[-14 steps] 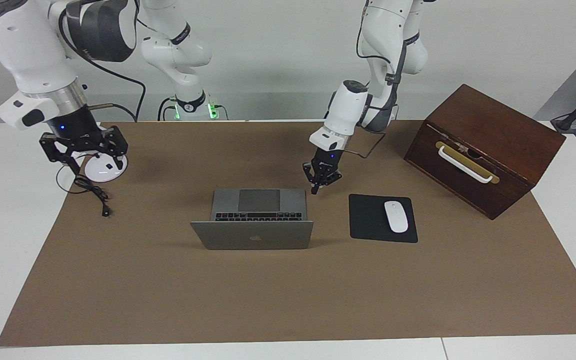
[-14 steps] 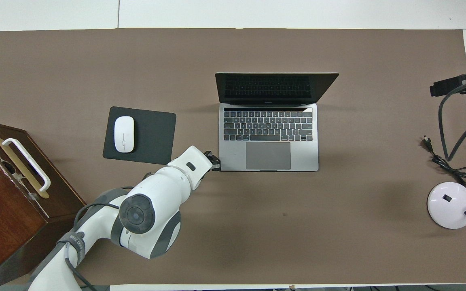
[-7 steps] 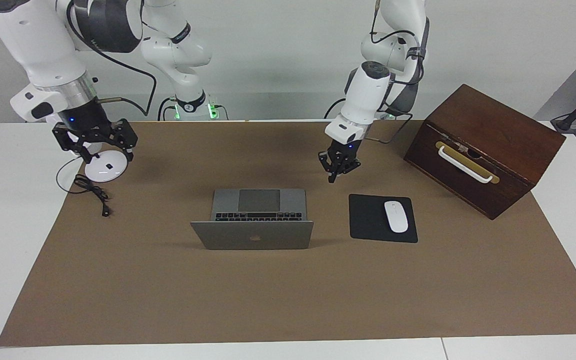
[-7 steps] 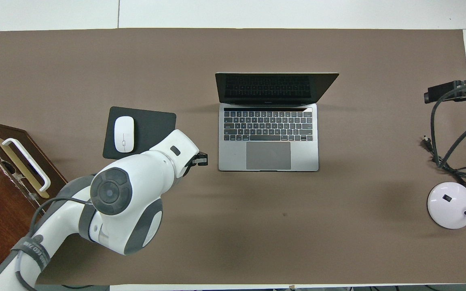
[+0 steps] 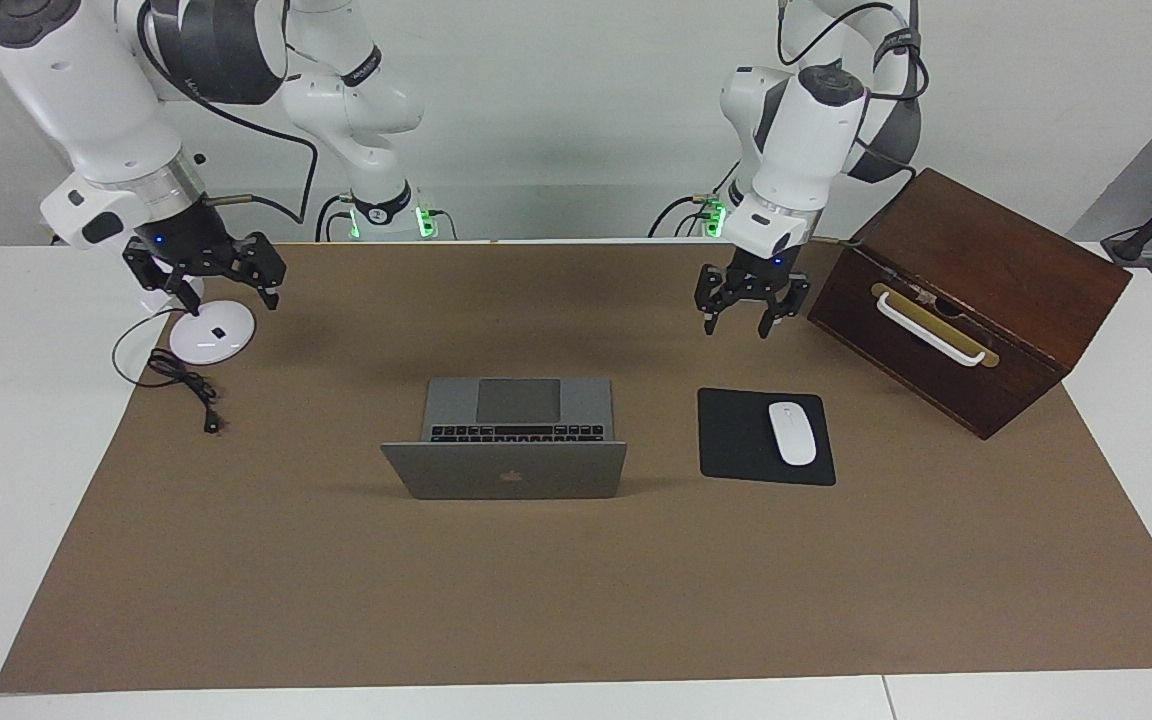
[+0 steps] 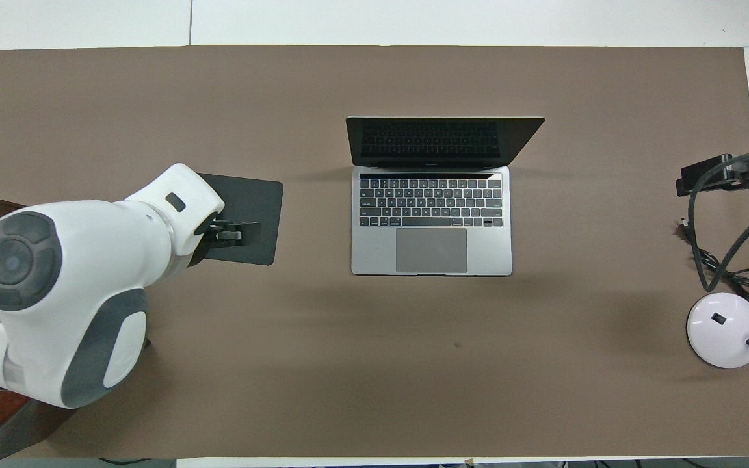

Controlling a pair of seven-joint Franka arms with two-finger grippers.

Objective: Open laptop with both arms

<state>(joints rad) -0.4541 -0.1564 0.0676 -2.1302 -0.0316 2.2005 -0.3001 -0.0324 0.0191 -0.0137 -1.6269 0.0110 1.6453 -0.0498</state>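
Observation:
The laptop [image 5: 506, 470] stands open in the middle of the brown mat, with its lid upright and the apple logo showing in the facing view. In the overhead view the laptop [image 6: 432, 221] shows a dark screen, black keys and a grey trackpad. My left gripper [image 5: 739, 322] is open and empty, up in the air over the mat beside the wooden box, apart from the laptop. In the overhead view my left gripper [image 6: 239, 233] covers the mouse pad's edge. My right gripper [image 5: 228, 295] is open and empty, raised over the white lamp base; it also shows in the overhead view [image 6: 703, 180].
A black mouse pad [image 5: 736, 440] with a white mouse [image 5: 792, 432] lies beside the laptop toward the left arm's end. A wooden box [image 5: 976, 290] with a white handle stands at that end. A white lamp base [image 5: 211, 340] and black cable [image 5: 186, 385] lie at the right arm's end.
My left gripper has left the laptop's corner nearest the robots, risen toward the wooden box and opened its fingers. My right gripper has sunk a little. The laptop has not moved.

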